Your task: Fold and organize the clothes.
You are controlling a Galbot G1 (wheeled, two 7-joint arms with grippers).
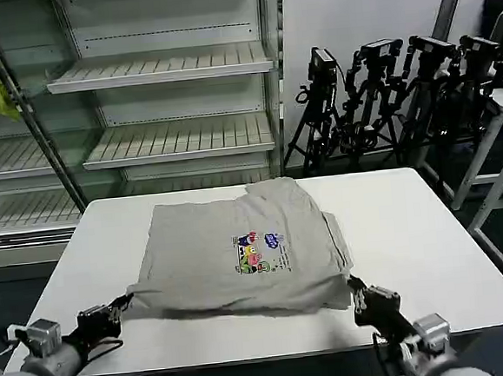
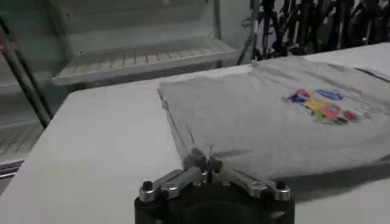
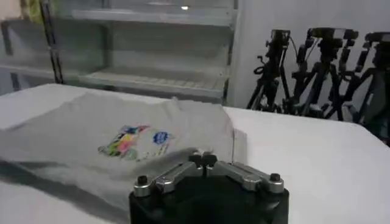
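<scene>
White table before empty store shelves and a row of black tripods. Grey T-shirt, folded into a rough rectangle with its coloured chest print facing up, is at mid-table, its near edge held up off the table. Left gripper sits at the shirt's near left corner, fingers clenched together with the tips pinching the cloth edge. Right gripper sits at the near right corner, fingers likewise pressed together, the fabric edge pinched between the tips.

One grey T-shirt lies on one white table, two grippers at its near edge: left gripper, right gripper.
</scene>
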